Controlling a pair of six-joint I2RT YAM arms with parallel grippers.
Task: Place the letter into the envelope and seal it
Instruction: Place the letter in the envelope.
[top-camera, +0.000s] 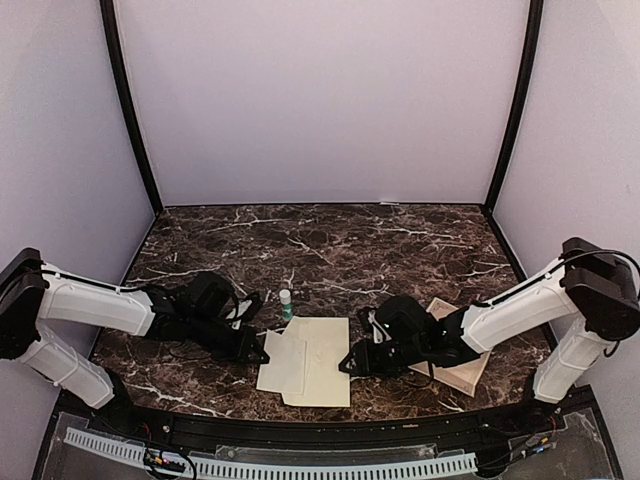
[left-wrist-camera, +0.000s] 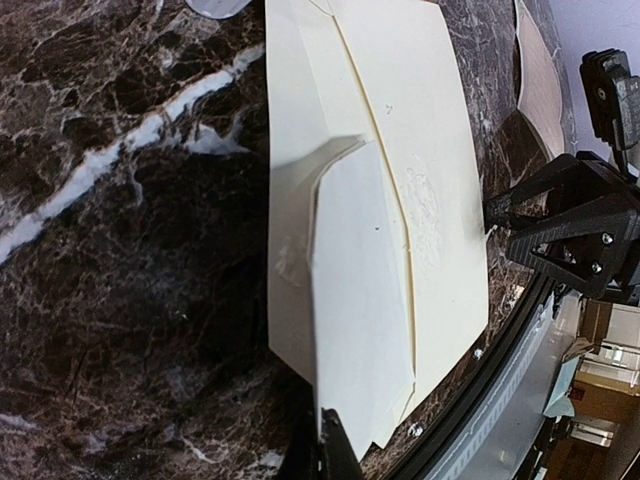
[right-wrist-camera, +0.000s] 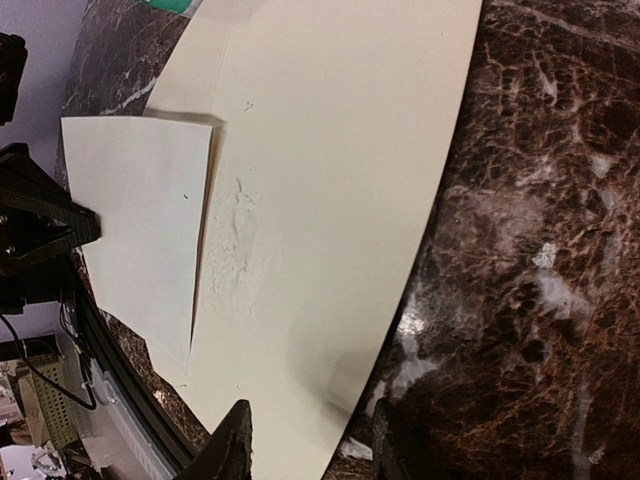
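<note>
The cream envelope (top-camera: 318, 372) lies flat at the front middle of the table, its flap (left-wrist-camera: 360, 290) open flat on the left side, under the white letter. My left gripper (top-camera: 262, 350) is at the envelope's left edge, and its fingers (left-wrist-camera: 338, 455) are closed on the letter's edge. My right gripper (right-wrist-camera: 308, 450) is open, with one finger over the envelope (right-wrist-camera: 330, 200) and the other over the marble, straddling its right edge. A tan item (top-camera: 462, 372) lies to the right, mostly under my right arm; its corner shows in the left wrist view (left-wrist-camera: 535, 80).
A small white bottle with a green band (top-camera: 286, 304) stands just behind the envelope's left corner. The dark marble table (top-camera: 330, 250) ends at a black rail (top-camera: 330, 425) close in front of the envelope. Pale walls enclose the back and sides.
</note>
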